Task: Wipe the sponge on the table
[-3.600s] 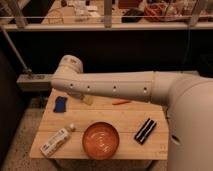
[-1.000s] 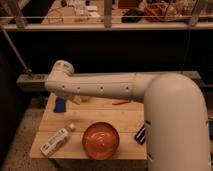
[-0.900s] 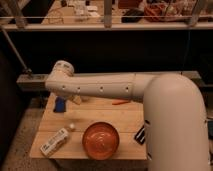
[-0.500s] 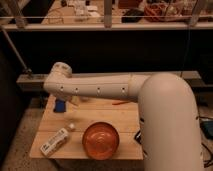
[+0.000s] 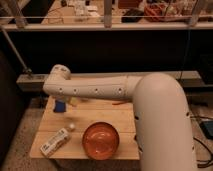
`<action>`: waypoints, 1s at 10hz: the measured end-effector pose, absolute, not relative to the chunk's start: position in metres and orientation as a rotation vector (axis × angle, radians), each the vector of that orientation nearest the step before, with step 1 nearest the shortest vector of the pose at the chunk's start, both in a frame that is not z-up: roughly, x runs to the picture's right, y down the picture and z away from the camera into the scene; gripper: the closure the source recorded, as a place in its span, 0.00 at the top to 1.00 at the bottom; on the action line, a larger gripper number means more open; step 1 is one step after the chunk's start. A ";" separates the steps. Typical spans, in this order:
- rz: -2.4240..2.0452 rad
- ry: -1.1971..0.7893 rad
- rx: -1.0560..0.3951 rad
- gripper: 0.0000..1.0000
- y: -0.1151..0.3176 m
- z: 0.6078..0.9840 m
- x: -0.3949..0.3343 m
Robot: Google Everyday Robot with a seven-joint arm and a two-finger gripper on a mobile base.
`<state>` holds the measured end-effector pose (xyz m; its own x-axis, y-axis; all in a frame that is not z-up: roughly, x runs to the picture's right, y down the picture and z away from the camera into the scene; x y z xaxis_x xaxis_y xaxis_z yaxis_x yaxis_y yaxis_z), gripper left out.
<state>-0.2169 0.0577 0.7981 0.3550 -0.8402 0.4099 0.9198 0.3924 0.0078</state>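
The sponge [image 5: 60, 106] is a small dark blue pad on the far left part of the table [image 5: 95, 113], a pale wooden top. My white arm reaches from the right across the table's far side and bends down at its left end just above the sponge. My gripper [image 5: 61, 99] is at that end, right over the sponge, mostly hidden by the arm. I cannot tell whether it touches the sponge.
An orange bowl [image 5: 101, 140] sits near the front edge. A bottle with a white label [image 5: 55, 142] lies at the front left, its white cap pointing to the back right. A thin orange stick [image 5: 119, 103] lies under the arm. A grey rail [image 5: 30, 79] runs behind the table.
The arm's bulk has swung to the left and now covers the table's right side, hiding the black ribbed block. The sponge stays at about the same spot.
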 end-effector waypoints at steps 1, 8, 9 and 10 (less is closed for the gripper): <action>-1.155 -0.384 -0.242 0.78 0.059 0.802 -0.220; -1.191 -0.431 -0.258 0.80 0.069 0.824 -0.248; -1.195 -0.437 -0.262 0.80 0.070 0.827 -0.250; -1.197 -0.440 -0.265 0.80 0.070 0.829 -0.250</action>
